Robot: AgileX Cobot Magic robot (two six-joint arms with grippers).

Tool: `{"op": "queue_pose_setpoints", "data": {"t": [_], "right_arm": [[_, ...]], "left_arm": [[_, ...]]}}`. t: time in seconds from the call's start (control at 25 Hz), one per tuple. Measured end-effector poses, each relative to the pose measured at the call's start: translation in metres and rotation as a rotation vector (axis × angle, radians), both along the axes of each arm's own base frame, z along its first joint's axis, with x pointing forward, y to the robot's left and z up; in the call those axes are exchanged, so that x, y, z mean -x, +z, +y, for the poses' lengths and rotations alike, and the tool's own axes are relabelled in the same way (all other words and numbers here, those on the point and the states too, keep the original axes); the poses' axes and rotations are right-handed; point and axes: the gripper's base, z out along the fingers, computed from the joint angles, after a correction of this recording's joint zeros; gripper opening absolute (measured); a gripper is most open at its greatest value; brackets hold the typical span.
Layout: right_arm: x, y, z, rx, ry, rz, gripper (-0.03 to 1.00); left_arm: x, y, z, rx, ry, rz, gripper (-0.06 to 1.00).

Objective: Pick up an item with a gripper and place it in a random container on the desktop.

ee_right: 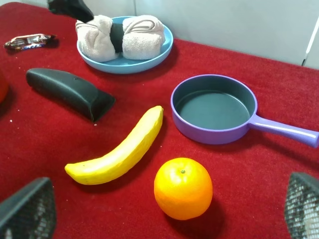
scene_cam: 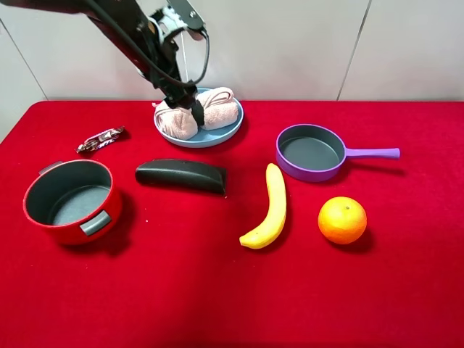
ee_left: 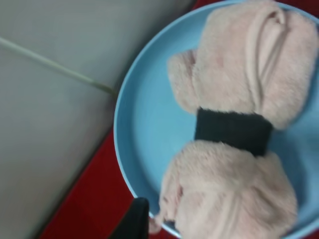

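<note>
Two things meet at the upper middle of the high view: the left end effector (scene_cam: pixel 190 104), its jaws spread apart and clamped on nothing, sits right over the towel bundle (scene_cam: pixel 199 114), which lies inside the light-blue plate (scene_cam: pixel 230 131) on the red surface (scene_cam: pixel 217 290). The bundle looks soft, light and squashy, unlikely to slip or break. The black band (ee_left: pixel 233 130) at its narrow waist seems the firmest place to take hold, since the fluffy ends would give way
</note>
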Motion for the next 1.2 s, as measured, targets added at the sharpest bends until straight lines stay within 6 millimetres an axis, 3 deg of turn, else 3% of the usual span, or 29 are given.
{"op": "queue_pose_setpoints", "data": {"t": [0.56, 1.2], "right_arm": [[0.000, 0.000, 0.000, 0.000, 0.000, 0.000, 0.69], [0.000, 0.000, 0.000, 0.000, 0.000, 0.000, 0.69]], "left_arm": [[0.086, 0.081, 0.041, 0.077, 0.119, 0.060, 0.99], [0.198, 0.118, 0.096, 0.178, 0.281, 0.096, 0.99]]}}
